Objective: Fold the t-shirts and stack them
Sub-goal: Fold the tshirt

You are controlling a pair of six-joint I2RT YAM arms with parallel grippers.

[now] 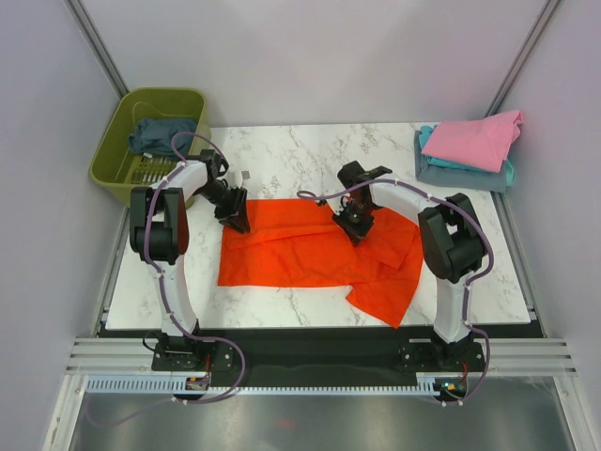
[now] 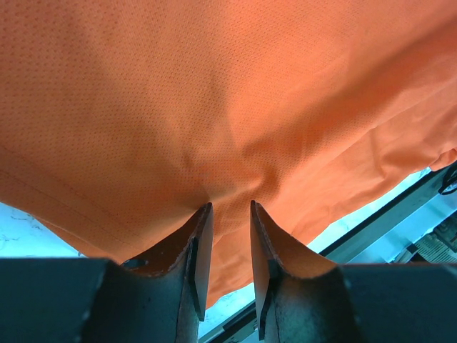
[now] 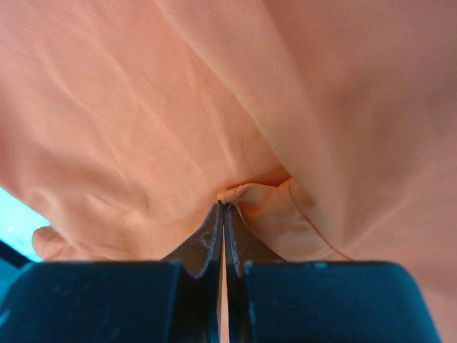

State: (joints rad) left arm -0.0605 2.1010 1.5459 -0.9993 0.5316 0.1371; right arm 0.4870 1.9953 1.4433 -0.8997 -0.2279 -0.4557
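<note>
The orange-red t-shirt lies spread on the marble table, with its right part rumpled and hanging toward the front. My left gripper stands on the shirt's far left corner. In the left wrist view its jaws are apart, tips pressed into the puckered cloth. My right gripper sits well inside the shirt, right of its middle. In the right wrist view it is shut on a small fold of the shirt. A pink t-shirt lies folded on a light teal one at the far right.
An olive-green basket stands off the table's far left corner with a dark slate-blue t-shirt inside. Grey walls close in on both sides. A dark strip runs along the table's front edge by the arm bases.
</note>
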